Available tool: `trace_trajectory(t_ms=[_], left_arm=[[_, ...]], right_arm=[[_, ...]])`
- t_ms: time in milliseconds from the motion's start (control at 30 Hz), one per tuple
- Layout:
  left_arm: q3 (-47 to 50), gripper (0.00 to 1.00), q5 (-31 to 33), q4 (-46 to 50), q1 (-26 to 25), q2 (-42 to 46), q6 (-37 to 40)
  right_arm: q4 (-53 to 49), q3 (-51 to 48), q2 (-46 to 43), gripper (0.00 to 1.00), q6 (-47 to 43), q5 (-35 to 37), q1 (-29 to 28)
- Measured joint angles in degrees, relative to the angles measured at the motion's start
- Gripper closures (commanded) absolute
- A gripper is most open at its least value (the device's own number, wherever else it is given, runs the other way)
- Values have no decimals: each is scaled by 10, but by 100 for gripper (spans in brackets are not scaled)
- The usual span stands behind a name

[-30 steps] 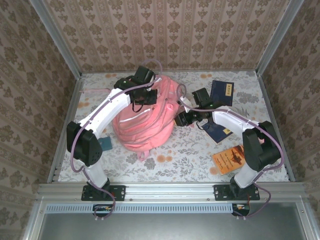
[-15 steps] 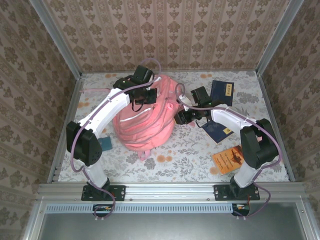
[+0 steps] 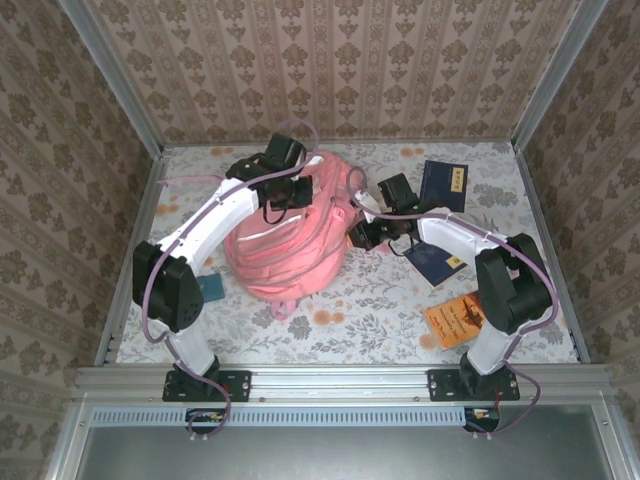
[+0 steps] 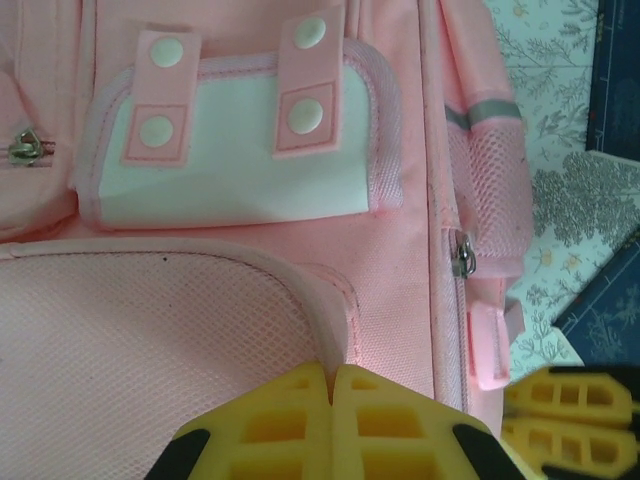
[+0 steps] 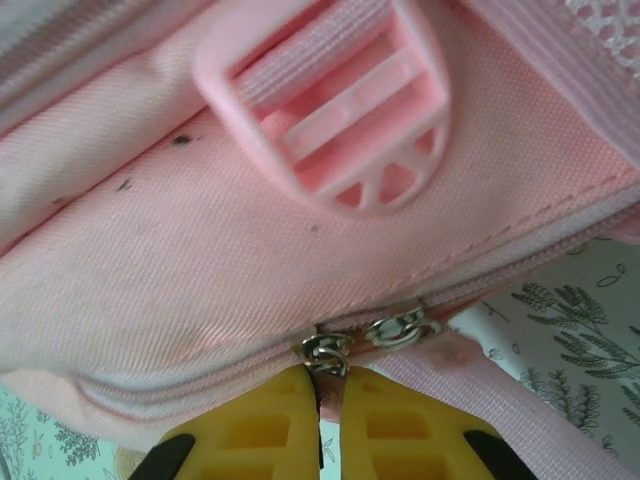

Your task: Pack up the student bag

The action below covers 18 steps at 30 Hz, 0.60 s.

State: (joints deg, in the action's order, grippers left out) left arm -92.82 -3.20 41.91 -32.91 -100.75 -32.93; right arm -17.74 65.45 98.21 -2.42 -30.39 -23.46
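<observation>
pinching student bag zipper pull, right gripper clenched, left gripper clamped on pocket edge

Top external: the left arm covers the far end of the student bag; the right arm overlaps a dark blue book; a teal item beside the left arm is too small to identify. Right wrist: the tab of the zip pull vanishes between the fingers of the right hand; the buckle is cropped at the top edge.
</observation>
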Motion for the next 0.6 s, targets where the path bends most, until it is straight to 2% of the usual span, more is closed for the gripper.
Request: trace_trajectory(t_ms=[267, 433, 600], left_arm=[[30, 100, 22, -69, 3, -10, -86], [30, 100, 18, -90, 12, -16, -88], [35, 100, 7, -88, 15, -8, -37]], right_arm=[[42, -90, -55, 91, 48, -18, -39], [62, -108, -61, 70, 85, 9, -51], [86, -102, -61, 59, 115, 54, -21]])
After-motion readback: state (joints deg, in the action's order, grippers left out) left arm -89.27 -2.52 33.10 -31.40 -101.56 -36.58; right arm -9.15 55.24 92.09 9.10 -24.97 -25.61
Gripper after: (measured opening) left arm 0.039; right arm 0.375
